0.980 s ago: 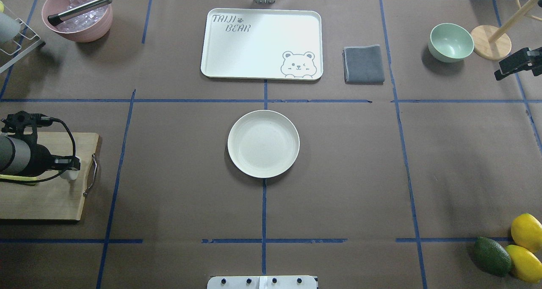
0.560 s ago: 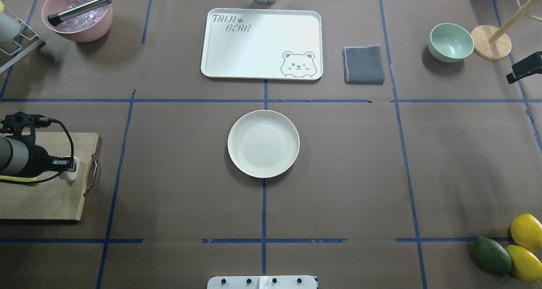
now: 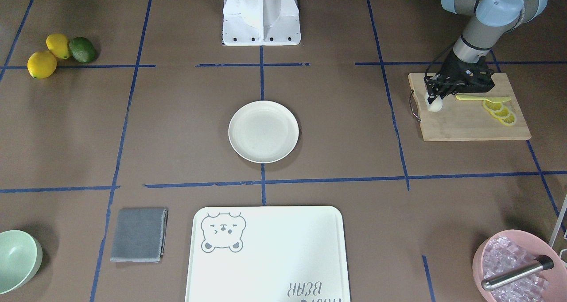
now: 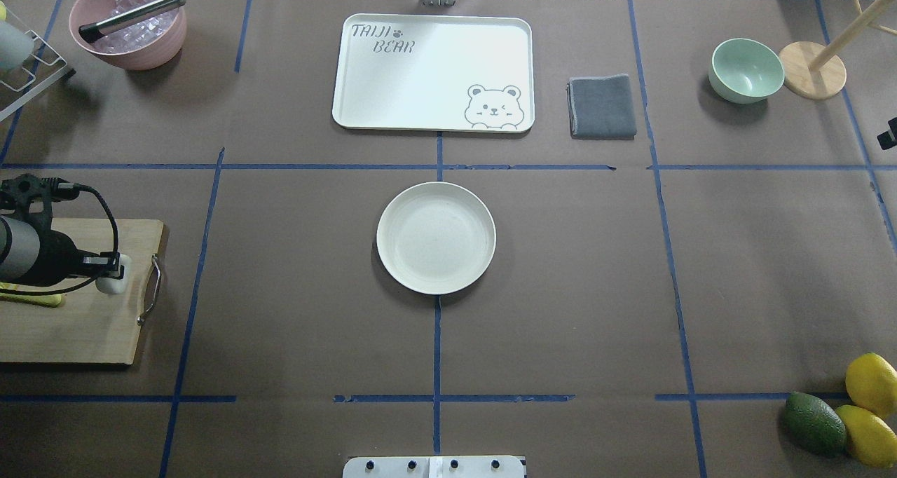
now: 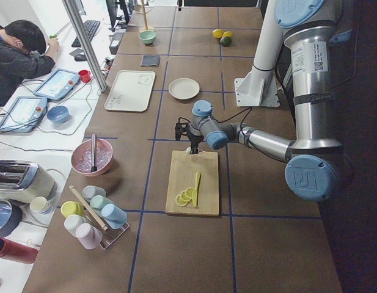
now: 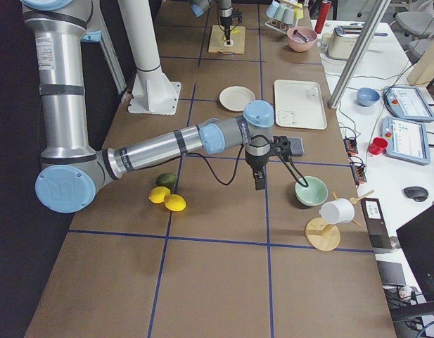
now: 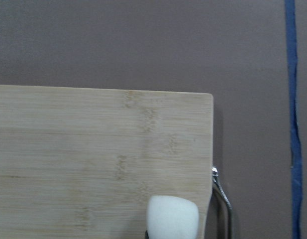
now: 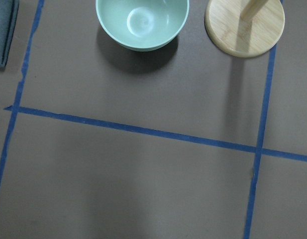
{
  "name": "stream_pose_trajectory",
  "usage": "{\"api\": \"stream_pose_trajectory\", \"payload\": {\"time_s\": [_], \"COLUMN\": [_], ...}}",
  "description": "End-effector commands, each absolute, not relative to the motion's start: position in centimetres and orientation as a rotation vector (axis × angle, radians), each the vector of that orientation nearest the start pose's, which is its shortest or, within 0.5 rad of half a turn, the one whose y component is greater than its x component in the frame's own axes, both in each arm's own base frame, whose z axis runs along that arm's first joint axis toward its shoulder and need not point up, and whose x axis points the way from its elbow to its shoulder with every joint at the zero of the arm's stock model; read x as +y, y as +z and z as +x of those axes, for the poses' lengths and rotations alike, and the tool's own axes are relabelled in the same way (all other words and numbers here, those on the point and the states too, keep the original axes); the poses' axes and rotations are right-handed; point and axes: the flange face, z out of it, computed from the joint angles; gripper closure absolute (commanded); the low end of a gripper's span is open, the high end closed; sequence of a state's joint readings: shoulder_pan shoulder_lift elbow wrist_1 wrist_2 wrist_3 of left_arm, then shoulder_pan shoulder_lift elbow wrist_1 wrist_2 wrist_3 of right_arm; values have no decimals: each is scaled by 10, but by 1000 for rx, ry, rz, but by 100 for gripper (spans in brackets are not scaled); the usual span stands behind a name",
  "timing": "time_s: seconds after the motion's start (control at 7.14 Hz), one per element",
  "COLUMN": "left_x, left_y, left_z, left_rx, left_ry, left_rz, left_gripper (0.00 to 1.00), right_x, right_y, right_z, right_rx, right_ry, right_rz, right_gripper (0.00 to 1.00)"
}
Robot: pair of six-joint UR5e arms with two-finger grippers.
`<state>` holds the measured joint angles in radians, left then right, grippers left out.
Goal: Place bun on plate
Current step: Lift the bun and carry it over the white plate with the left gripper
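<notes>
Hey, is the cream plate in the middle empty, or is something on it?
Empty. The plate is bare; the bun is away at the cutting board.

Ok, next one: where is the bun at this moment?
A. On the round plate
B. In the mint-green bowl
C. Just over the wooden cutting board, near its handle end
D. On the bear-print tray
C: the bun is held just over the cutting board close to its metal handle, in the left gripper, while the plate at the table's middle holds nothing.
</notes>
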<state>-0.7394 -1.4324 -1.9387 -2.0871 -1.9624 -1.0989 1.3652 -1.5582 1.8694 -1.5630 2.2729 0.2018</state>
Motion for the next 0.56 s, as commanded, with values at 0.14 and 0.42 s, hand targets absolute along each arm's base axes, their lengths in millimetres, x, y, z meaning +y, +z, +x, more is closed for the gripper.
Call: {"api": "stream_pose_trajectory", "payload": {"time_s": [0.14,0.42], "left_x": [-430,-428], "left_y": [340,254], "left_z": [327,393], "left_rx": [785,765], "left_ry": [-132,-127], "left_rz": [79,20], "left_gripper": [72,72], "right_x": [-472,-467], "right_y": [556,596], "right_z": [-3,27], "right_rx": [-723,-767], "right_ry": [-156,-164], "right_rz": [134,115], "right_gripper": [0,0]}}
